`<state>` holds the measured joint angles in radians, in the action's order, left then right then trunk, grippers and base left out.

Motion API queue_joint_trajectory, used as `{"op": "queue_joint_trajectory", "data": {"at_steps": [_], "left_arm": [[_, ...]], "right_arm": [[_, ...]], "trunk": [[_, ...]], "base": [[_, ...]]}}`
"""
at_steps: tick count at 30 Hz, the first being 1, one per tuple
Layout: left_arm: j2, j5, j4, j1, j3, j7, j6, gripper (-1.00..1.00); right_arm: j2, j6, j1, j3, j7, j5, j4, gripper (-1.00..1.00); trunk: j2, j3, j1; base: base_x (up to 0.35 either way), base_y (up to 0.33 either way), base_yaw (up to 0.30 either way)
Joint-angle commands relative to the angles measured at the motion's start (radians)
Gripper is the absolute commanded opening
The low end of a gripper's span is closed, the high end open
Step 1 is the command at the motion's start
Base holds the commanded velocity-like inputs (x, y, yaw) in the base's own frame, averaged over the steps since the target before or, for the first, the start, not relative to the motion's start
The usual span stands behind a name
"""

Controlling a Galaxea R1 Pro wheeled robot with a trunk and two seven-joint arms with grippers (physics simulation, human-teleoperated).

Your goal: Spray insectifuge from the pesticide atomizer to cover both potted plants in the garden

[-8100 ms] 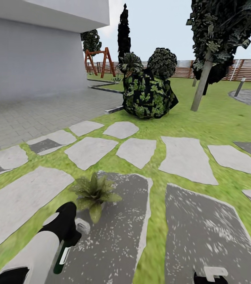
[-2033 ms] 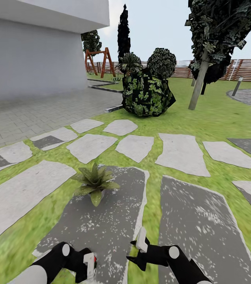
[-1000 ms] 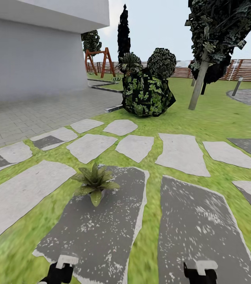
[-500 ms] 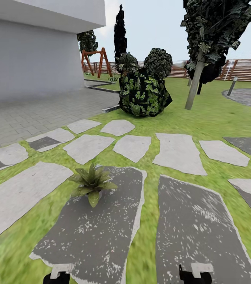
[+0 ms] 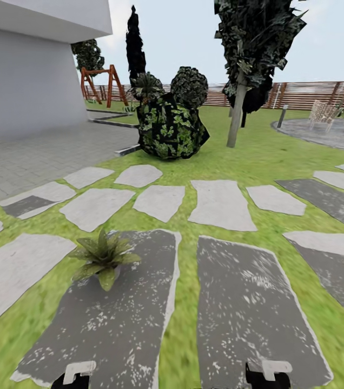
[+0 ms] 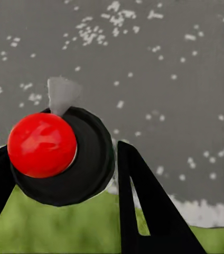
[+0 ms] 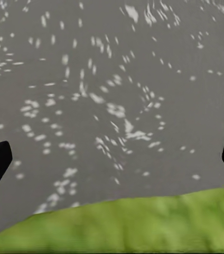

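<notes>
Head view: lawn [image 5: 258, 162] with grey stepping slabs [image 5: 222, 204], one potted plant [image 5: 104, 256] sat on a dark slab, fence [image 5: 312, 94] way back. Left wrist view: left gripper [image 6: 59, 174] pinched the pesticide atomizer [image 6: 43, 145], red top up. Right wrist view: right gripper [image 7: 112, 159] fingers spread wide over speckled slab and grass.

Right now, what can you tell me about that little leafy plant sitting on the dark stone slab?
The potted plant is a low rosette of broad, pointed green leaves fanning out in all directions, some darker toward the centre and paler at the tips. Its pot is almost hidden under the leaves; only a hint of grey shows beneath. It stands upright at the far-left corner of a dark grey speckled slab, close to the grass edge, with one leaf drooping forward over the stone. Nothing else touches it.
</notes>
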<state>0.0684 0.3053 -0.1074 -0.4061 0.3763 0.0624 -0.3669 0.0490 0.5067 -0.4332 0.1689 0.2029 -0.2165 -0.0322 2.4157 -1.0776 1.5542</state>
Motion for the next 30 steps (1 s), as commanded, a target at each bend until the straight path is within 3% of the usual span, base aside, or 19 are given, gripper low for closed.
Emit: {"op": "queue_joint_trajectory", "data": {"at_steps": [1,30], "left_arm": [[0.0,0.011,0.002,-0.001,0.004,0.005,-0.004,-1.0],[-0.004,0.012,0.021,0.0,0.003,0.004,-0.006,-1.0]], "right_arm": [[0.0,0.003,-0.001,0.007,0.004,-0.011,0.001,1.0],[0.0,0.004,-0.001,0.008,0.004,-0.009,0.001,1.0]], "trunk": [[0.0,-0.001,0.0],[0.0,-0.001,0.0]], "base": [[0.0,0.0,-0.298],[0.228,-0.175,-0.299]]}}
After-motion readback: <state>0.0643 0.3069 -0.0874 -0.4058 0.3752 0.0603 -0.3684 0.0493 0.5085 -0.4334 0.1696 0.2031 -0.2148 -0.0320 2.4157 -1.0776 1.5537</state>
